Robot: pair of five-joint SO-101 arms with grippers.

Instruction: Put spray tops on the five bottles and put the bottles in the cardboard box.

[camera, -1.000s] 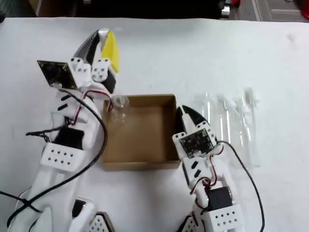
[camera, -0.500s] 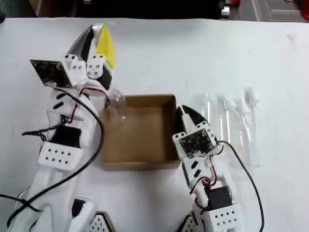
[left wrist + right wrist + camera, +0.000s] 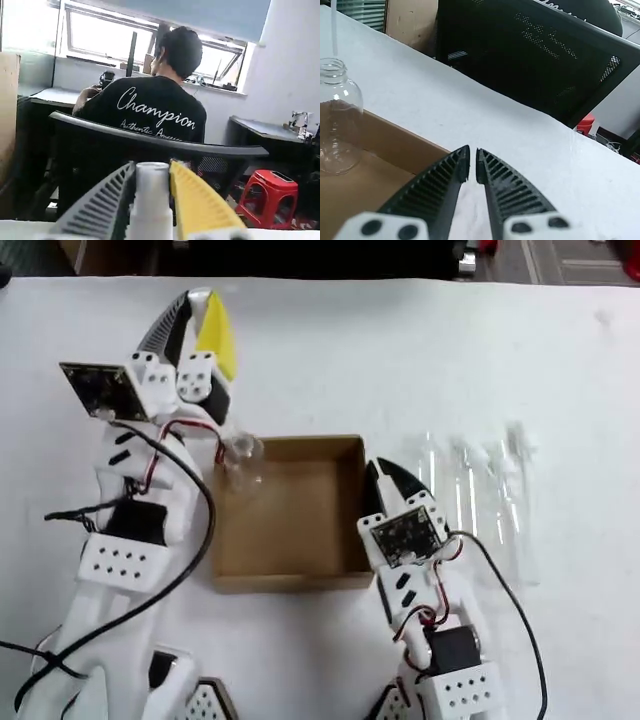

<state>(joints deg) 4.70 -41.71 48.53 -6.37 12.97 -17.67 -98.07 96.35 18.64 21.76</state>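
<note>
Left end effector (image 3: 198, 302) sits high over the far-left part of the white counter (image 3: 400, 360), beyond the cardboard box (image 3: 290, 560). In the left wrist view this end effector (image 3: 151, 167) is clenched on a white spray top (image 3: 150, 200), with the grey finger (image 3: 100, 210) on one side of the cap and the yellow finger (image 3: 200, 210) on the other, both touching it. One clear bottle (image 3: 240, 455) stands upright at the far-left corner of the box, neck open with no top fitted. From above I cannot tell whether its base is inside the wall or just beside it. In the right wrist view the bottle (image 3: 337, 115) looks to be standing on the brown box floor (image 3: 365, 200). A thin white tube (image 3: 334, 27) hangs vertically above the bottle, its lower end just over the open neck. Right end effector (image 3: 375, 472) is at the box's right wall near the far-right corner. In its own view the black ribbed fingers (image 3: 445, 185) are drawn together to a narrow slit with nothing between them, and the tips (image 3: 473, 152) lie above the box's far edge. To the right of the box, near the right arm, a row of clear plastic pieces (image 3: 470, 490) lies side by side on the counter. I cannot tell bottles from spray tops among them. A black mesh chair (image 3: 530, 55) stands behind the counter.
</note>
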